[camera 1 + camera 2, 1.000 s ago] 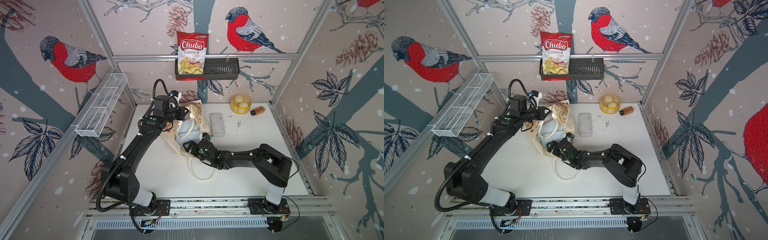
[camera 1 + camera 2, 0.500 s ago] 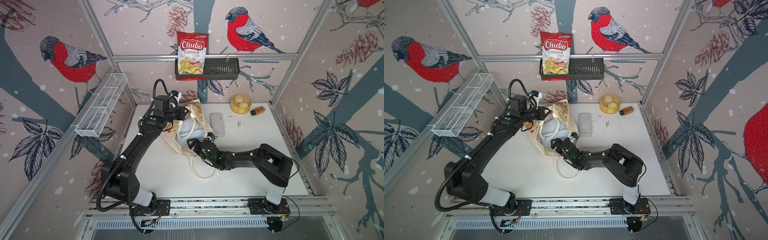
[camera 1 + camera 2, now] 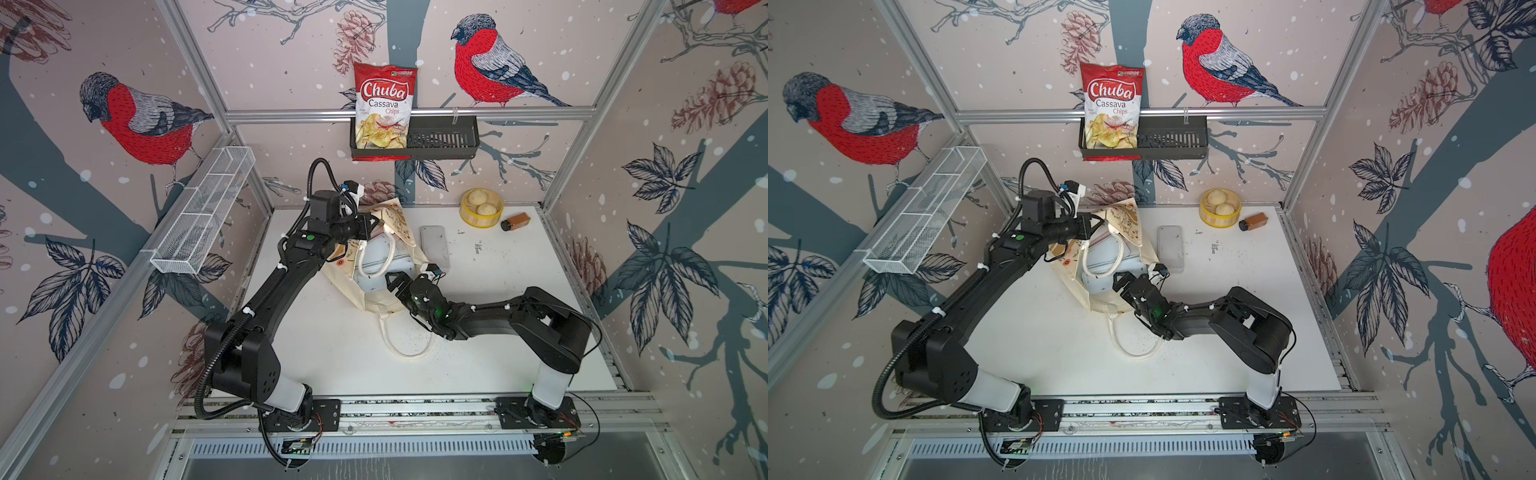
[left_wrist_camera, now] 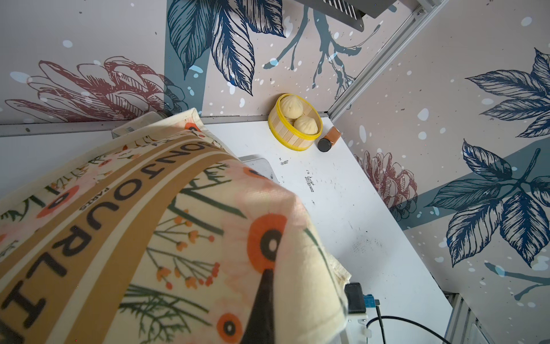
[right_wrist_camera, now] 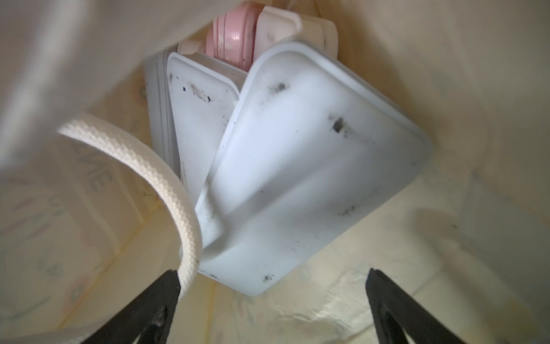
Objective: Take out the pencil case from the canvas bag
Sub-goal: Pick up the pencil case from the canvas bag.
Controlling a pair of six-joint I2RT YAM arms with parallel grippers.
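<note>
Right wrist view is showing the right gripper [image 5: 272,275] gaping inside the canvas bag [image 5: 464,98], facing the pencil case [image 5: 312,166]; left gripper [image 3: 372,227] is pinching its cloth

The pencil case [image 5: 312,178] lies inside the canvas bag [image 3: 376,301], bun basket [image 3: 481,208] farther back.

Soft light, faint shadows on the table [image 3: 490,357]; top views bend at edges. Inside the canvas bag [image 5: 461,89]: dim, blurred toward nine o'clock.
</note>
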